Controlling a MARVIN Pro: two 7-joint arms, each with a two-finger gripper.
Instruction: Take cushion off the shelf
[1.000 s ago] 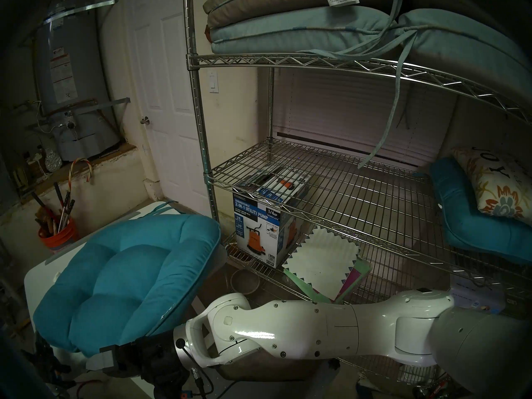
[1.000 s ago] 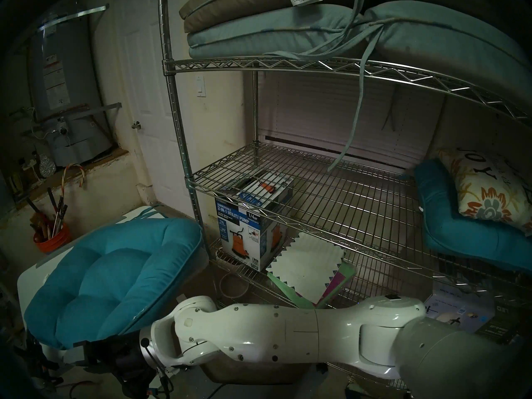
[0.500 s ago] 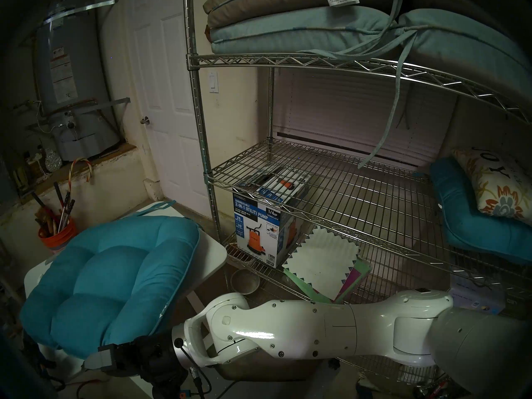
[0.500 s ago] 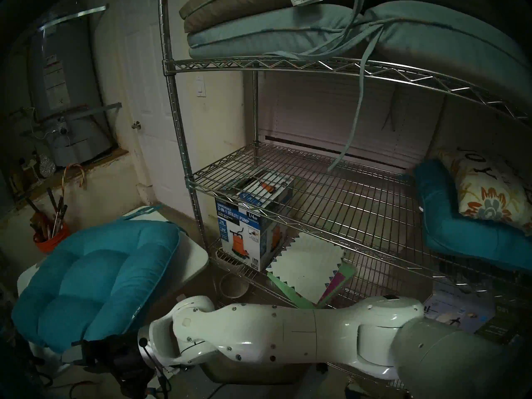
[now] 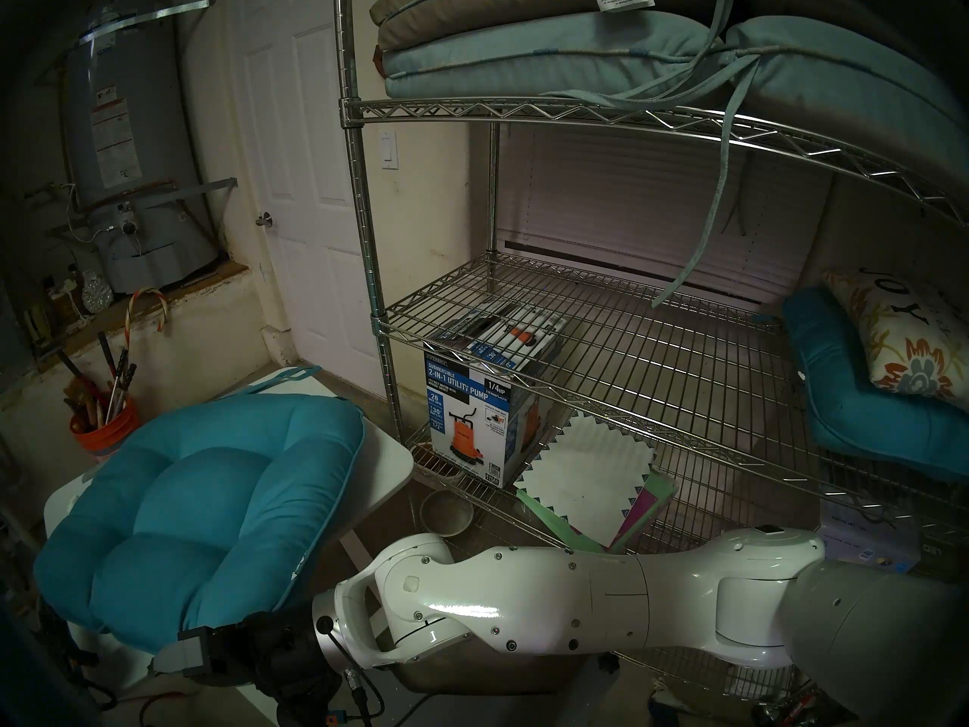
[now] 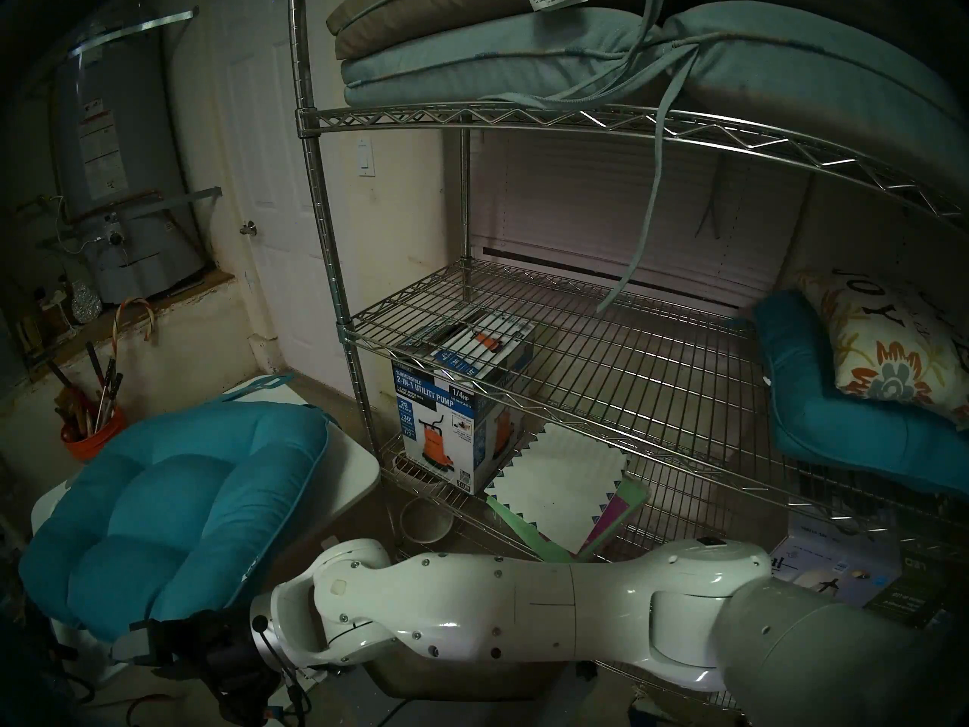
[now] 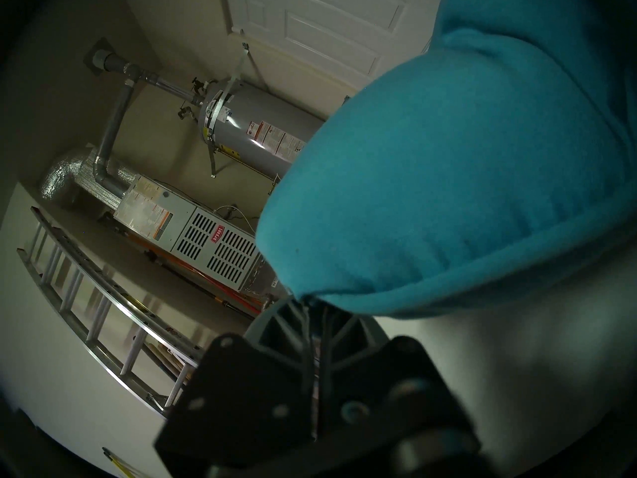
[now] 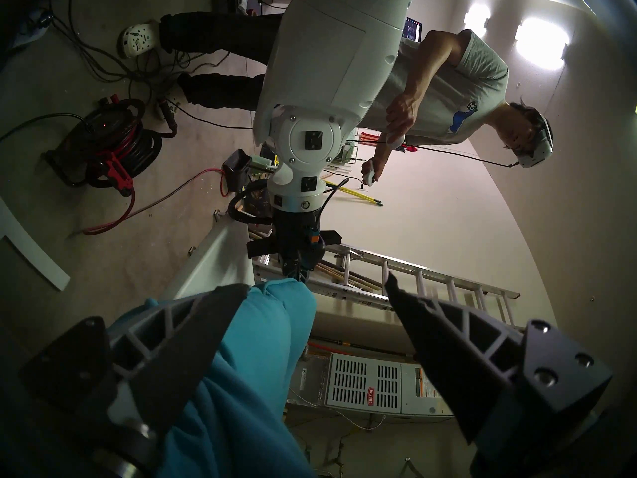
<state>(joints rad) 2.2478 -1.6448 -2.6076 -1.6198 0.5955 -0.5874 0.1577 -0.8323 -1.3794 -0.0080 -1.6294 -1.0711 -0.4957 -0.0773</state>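
The teal-blue tufted cushion (image 5: 210, 500) (image 6: 173, 511) lies off the shelf on the white table (image 5: 388, 458), sagging over its near edge. The chrome wire shelf (image 5: 524, 109) (image 6: 472, 117) stands to its right. My left gripper (image 7: 310, 301) is shut on a corner of the cushion (image 7: 448, 191); it also shows in the right wrist view (image 8: 297, 272). My right gripper (image 8: 315, 284) stands open at the near edge, and the cushion (image 8: 241, 380) runs along one finger (image 8: 193, 322) while the other stays clear. Its grey finger (image 5: 178, 652) pokes out under the cushion.
On the shelf's middle tier a bent teal cushion (image 5: 865, 421) holds a floral pillow (image 5: 912, 343). Pale cushions (image 5: 524, 54) fill the top tier, ties dangling. A pump box (image 5: 472, 421) sits below. An orange bucket (image 5: 105, 427), water heater (image 5: 131, 159), ladder (image 7: 103, 294) and person (image 8: 448, 87) are around.
The cushion has slid left and toward me, away from the shelf post, baring the table's right corner. The right wrist stayed nearly still. Little moved in the last half second.
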